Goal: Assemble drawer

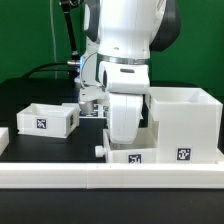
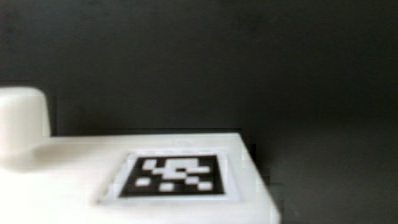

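Observation:
The large white cube-like shell (image 1: 185, 120) stands at the exterior view's right, with a tag on its front. One shallow tray (image 1: 42, 118) sits at the left. The second tray (image 1: 150, 156) lies at the front centre against the shell, with its knob (image 1: 100, 150) pointing left. My gripper (image 1: 124, 138) hangs straight down over this tray's left end, and its fingertips are hidden by the hand and the tray. The wrist view shows the tray's white face with a tag (image 2: 175, 176) and the knob (image 2: 20, 120), but no fingers.
The long low white border wall (image 1: 110, 180) runs along the front of the black table (image 1: 60, 145). A small white piece (image 1: 3, 138) shows at the left edge. Cables and a stand (image 1: 68, 50) are behind the arm.

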Tool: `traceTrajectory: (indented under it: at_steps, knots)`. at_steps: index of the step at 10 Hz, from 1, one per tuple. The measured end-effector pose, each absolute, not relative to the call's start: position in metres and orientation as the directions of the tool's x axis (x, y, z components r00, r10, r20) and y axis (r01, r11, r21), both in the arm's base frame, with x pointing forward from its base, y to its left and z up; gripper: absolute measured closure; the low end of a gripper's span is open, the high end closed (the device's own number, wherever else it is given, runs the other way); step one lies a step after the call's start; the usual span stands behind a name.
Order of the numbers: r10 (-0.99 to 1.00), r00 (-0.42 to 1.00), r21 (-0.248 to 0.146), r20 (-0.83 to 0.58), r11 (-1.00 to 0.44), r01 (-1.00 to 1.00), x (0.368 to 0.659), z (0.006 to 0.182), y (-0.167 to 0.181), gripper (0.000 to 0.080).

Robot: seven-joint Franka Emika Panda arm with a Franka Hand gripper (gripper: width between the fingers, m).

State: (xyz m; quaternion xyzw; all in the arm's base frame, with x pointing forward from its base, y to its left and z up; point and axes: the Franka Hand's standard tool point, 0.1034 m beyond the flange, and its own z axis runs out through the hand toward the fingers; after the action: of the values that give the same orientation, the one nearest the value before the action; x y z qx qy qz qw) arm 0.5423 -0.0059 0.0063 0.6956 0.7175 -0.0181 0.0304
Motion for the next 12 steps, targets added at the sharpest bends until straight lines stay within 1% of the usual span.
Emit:
traceTrajectory:
  at_steps: [4,5,7,8,11,12]
  knots:
    - [0.998,-0.002,0.019,-0.066,0.003,1.000,0.542,0.006,-0.002,0.0757]
    - [0.997,0.043,0.022,-0.064,-0.042,0.999,0.543,0.006,0.001,0.0757]
    - [0.995,0.076,0.015,-0.063,-0.076,0.997,0.543,0.007,0.005,0.0757]
    - [0.991,0.113,0.004,-0.066,-0.113,0.994,0.542,0.007,0.009,0.0757]
    - [0.991,0.116,0.003,-0.067,-0.116,0.993,0.541,0.007,0.009,0.0757]
    - [0.991,0.116,0.003,-0.067,-0.116,0.993,0.541,0.007,0.009,0.0562]
